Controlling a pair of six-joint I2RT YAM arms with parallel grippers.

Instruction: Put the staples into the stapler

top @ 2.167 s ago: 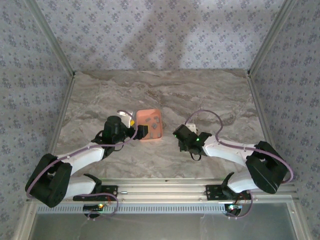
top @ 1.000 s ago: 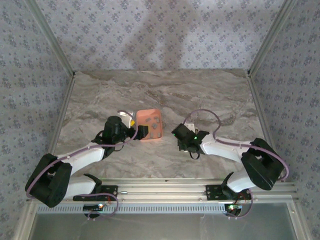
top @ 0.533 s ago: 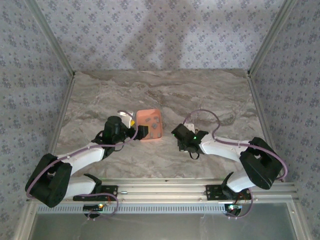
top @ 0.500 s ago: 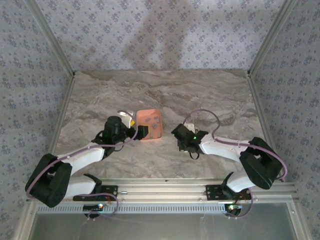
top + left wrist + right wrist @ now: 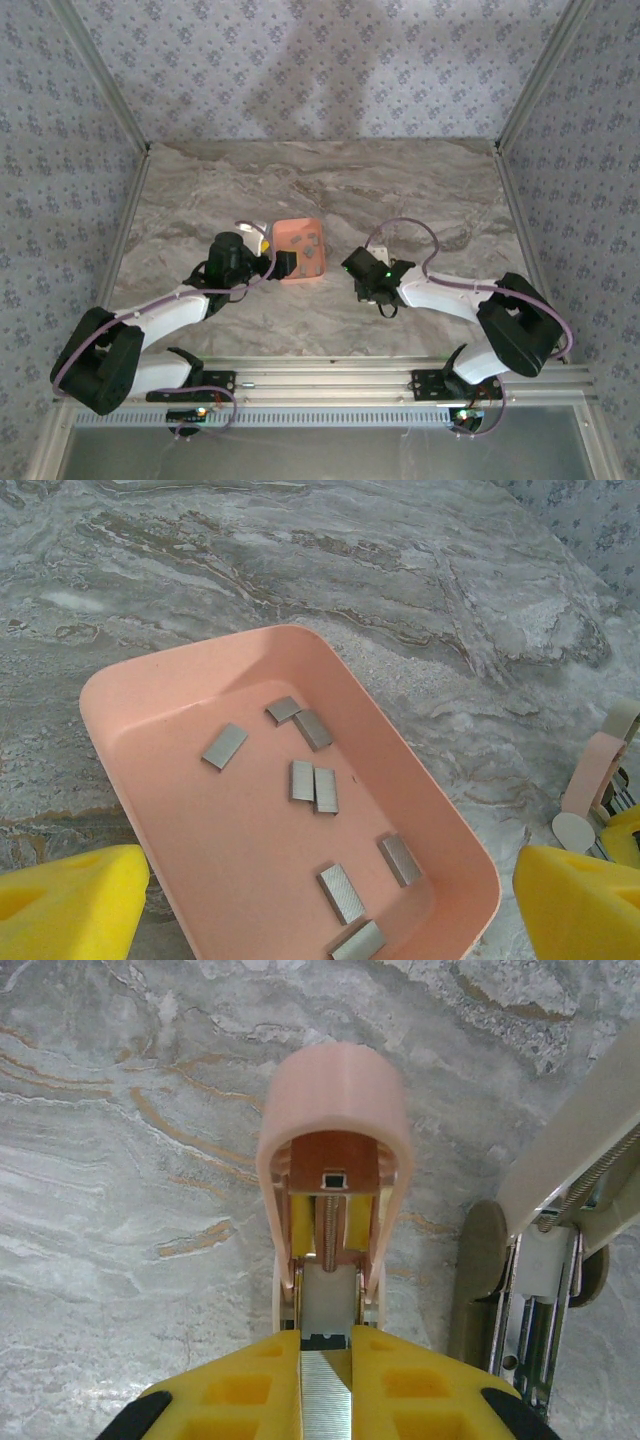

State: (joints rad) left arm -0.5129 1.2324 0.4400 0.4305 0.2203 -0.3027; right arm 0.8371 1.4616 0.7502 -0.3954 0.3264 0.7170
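Several small grey staples (image 5: 314,788) lie scattered in the salmon-orange tray (image 5: 385,770), which sits mid-table (image 5: 290,232). My left gripper (image 5: 330,880) hovers open over the tray's near end, its yellow fingers (image 5: 70,905) wide apart and holding nothing; from above it sits at the tray's left side (image 5: 286,262). My right gripper (image 5: 328,1332) is shut on a strip of staples at the pink stapler (image 5: 335,1110), which is splayed open. Its pink half faces me with a spring inside. A second, pale stapler with a metal channel (image 5: 545,1260) stands open at the right. The pink stapler (image 5: 592,775) stands just right of the tray.
The marble table (image 5: 420,200) has open room behind and right of the tray. Aluminium posts and patterned walls enclose it on three sides. The right gripper (image 5: 360,272) sits close to the tray's right side, and a purple cable (image 5: 405,228) arches over its wrist.
My right gripper has edged a little left toward the tray while holding a strip of staples. The left arm and the tray have not moved.
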